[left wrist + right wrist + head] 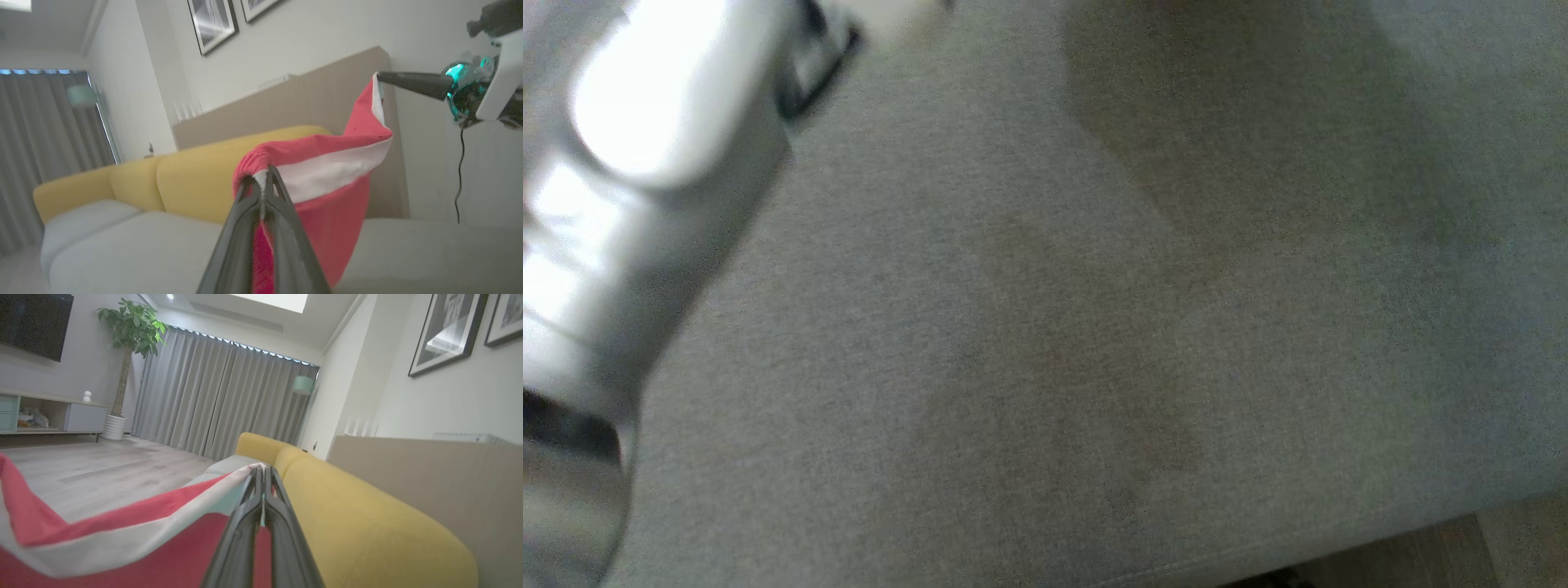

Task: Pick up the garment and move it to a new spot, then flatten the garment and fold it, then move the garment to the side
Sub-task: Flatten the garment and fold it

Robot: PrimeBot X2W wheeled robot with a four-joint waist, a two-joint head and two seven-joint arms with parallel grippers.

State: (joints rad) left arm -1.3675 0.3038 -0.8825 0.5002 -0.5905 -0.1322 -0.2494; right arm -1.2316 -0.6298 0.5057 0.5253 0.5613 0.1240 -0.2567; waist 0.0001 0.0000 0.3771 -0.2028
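The garment (327, 171) is red cloth with a broad white band, hanging in the air above the grey sofa seat. My left gripper (264, 173) is shut on one end of its band. The right gripper (382, 76) pinches the other end, higher up at the right of the left wrist view. In the right wrist view my right gripper (261, 470) is shut on the white band, and the garment (122, 522) sags away to the left. A pale forearm (629, 188) crosses the head view's left side over the grey seat cushion (1094, 327).
A yellow sofa back (192, 183) runs behind the grey seat (143, 249), with a beige panel (310, 102) and framed pictures (212, 24) on the wall. Wooden floor (94, 469), a potted plant (126, 355), a TV cabinet (49, 414) and grey curtains (220, 400) lie beyond.
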